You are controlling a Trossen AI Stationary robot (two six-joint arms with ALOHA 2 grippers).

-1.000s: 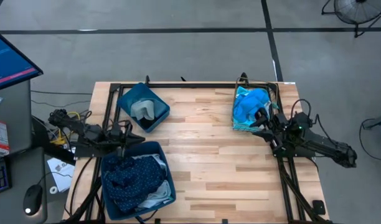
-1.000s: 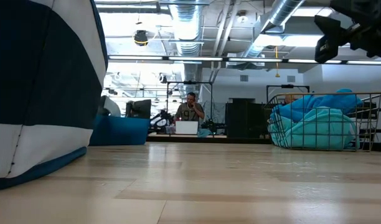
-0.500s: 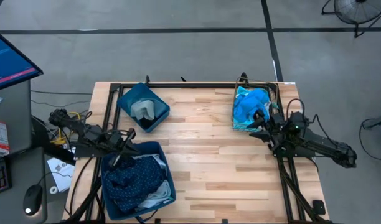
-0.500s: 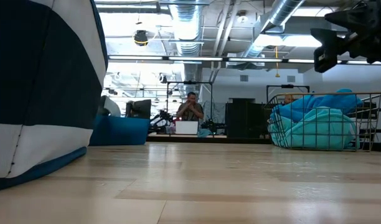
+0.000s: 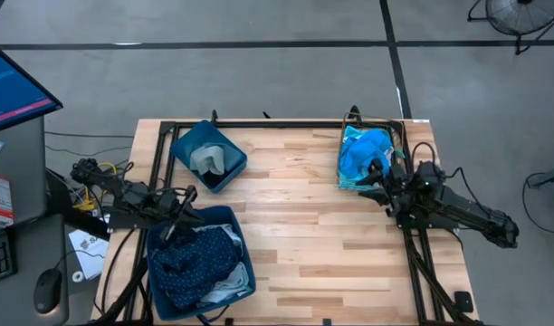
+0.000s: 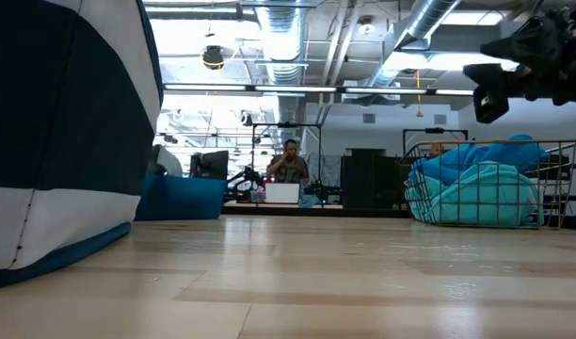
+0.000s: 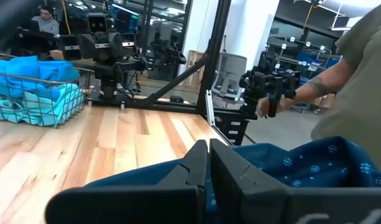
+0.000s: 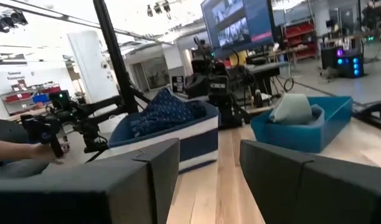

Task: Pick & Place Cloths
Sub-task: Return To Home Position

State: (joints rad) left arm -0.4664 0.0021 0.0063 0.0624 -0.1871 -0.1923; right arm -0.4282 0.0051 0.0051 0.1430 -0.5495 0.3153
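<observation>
**Cloths sorted into bins and basket, both arms raised**

Pale wooden bench (image 5: 295, 226) on a grey workshop floor carries three containers. At the far left, the small blue bin (image 5: 192, 136) holds the grey-green cloth (image 5: 207, 160). Nearer on the left, the large blue bin (image 5: 248, 258) is filled with the navy dotted cloth (image 5: 188, 263), and the pale grey-blue cloth (image 5: 223, 290) shows at its near corner. At the far right, the wire basket (image 6: 556, 179) contains the turquoise cloth (image 6: 476, 198) with the bright blue cloth (image 6: 486, 155) heaped on top.

Left arm (image 5: 123, 195) reaches in from the bench's left edge. The left fingers (image 7: 193, 168) are drawn together to a narrow slit, holding nothing, over the far rim of the large bin.

Right arm (image 5: 458, 210) comes in from the right. The right fingers (image 8: 153, 168) are partly open and empty, raised above the near edge of the basket.

Beyond the bench a person (image 6: 290, 165) sits at a laptop (image 6: 282, 193).
</observation>
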